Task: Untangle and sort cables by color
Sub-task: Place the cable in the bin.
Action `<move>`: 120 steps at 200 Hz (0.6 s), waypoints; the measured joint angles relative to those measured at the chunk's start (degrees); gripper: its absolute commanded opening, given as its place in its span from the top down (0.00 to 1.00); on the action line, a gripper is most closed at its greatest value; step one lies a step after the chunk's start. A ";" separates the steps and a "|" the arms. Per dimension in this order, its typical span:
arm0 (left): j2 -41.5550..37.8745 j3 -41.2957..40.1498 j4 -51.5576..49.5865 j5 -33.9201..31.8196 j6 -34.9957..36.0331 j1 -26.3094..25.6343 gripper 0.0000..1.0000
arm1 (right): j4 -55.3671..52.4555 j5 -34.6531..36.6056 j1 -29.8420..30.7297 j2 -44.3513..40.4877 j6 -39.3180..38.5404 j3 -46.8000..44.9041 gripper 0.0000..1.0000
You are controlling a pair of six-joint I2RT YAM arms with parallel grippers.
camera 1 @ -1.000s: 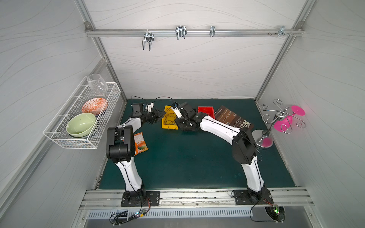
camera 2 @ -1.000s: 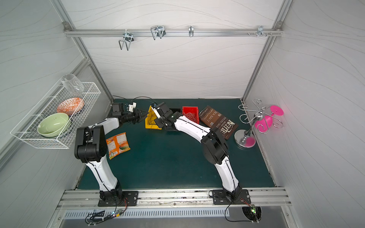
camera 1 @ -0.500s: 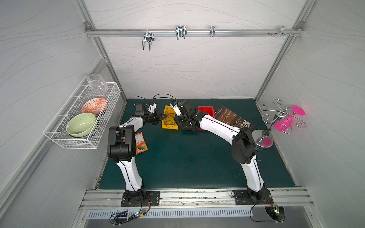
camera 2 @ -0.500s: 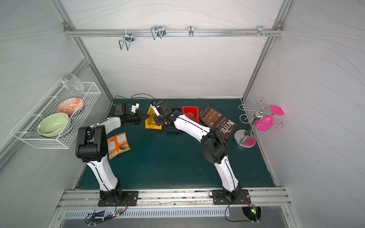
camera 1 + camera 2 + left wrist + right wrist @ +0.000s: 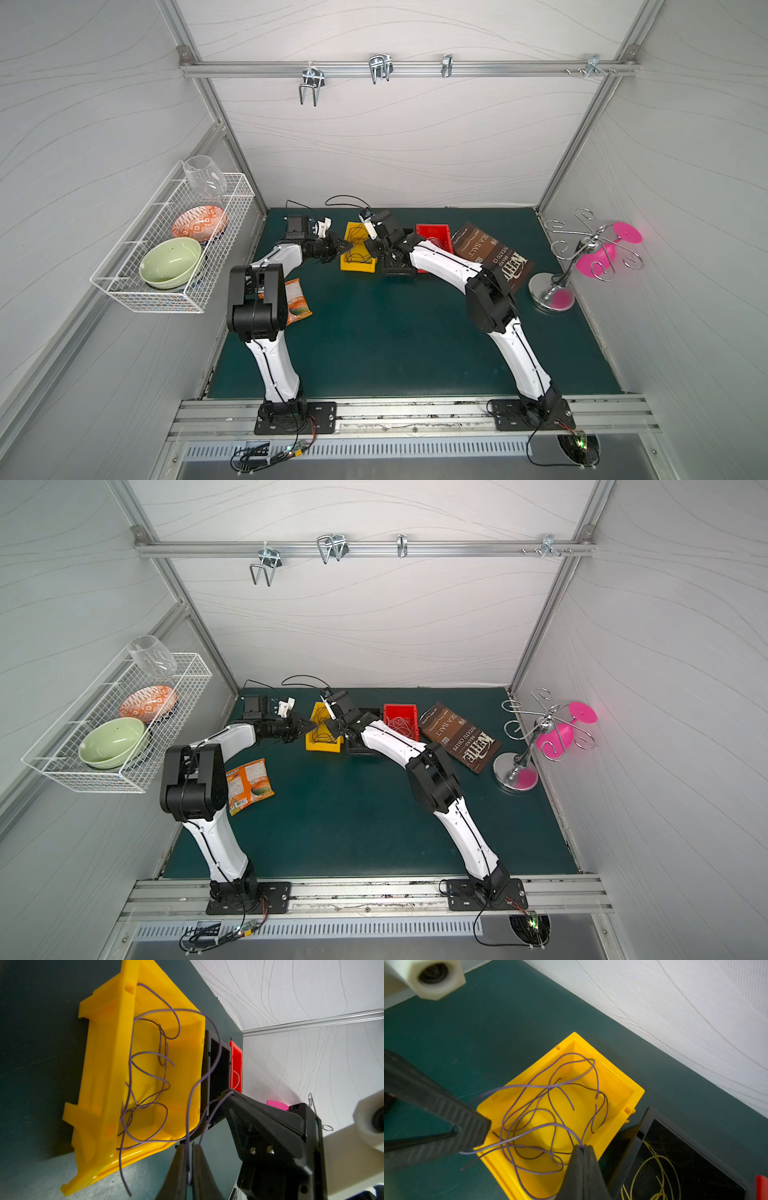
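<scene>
Both arms are reaching to the far side of the green table (image 5: 395,332), where three bins are standing in a row: the yellow bin (image 5: 356,267), the black bin (image 5: 643,1124) directly beside it, and the red bin (image 5: 399,707) beyond.

The purple cables (image 5: 550,1124) are lying as a loose tangle inside the yellow bin, with one free end trailing over the low lip onto the table.

The left gripper (image 5: 188,1145) is hovering at the bin's edge on the left arm's side. Its jaws are drawn nearly together and are pinching a single purple strand.

The right gripper (image 5: 583,1147) is working at the opposite edge, next to the black bin. Its jaws are pressed tight together, clamping purple strands at the very tip. From each grip the strands are rising and looping back into the tangle.

The yellow cables (image 5: 652,1159) are resting in the black bin, and the white cables (image 5: 402,726) are sitting in the red bin.

A brown chip bag (image 5: 490,253) is lying just beside the red bin. An orange snack packet (image 5: 249,785) is lying near the left arm, well apart from the bins.
</scene>
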 measured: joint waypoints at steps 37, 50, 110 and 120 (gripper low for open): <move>0.02 0.04 -1.68 -1.27 0.87 -0.02 0.70 | 2.78 1.27 0.00 2.51 -2.64 1.64 1.00; 0.02 0.04 -2.10 -1.79 1.16 0.00 0.68 | 3.34 1.51 0.00 2.99 -3.48 1.88 1.00; -3.63 -3.37 -2.54 -6.34 1.64 0.50 0.55 | 3.89 1.95 0.07 6.10 -4.98 6.25 1.00; -5.60 -5.01 -2.27 -7.41 1.46 0.85 0.55 | 3.80 1.99 0.15 6.80 -5.07 6.80 1.00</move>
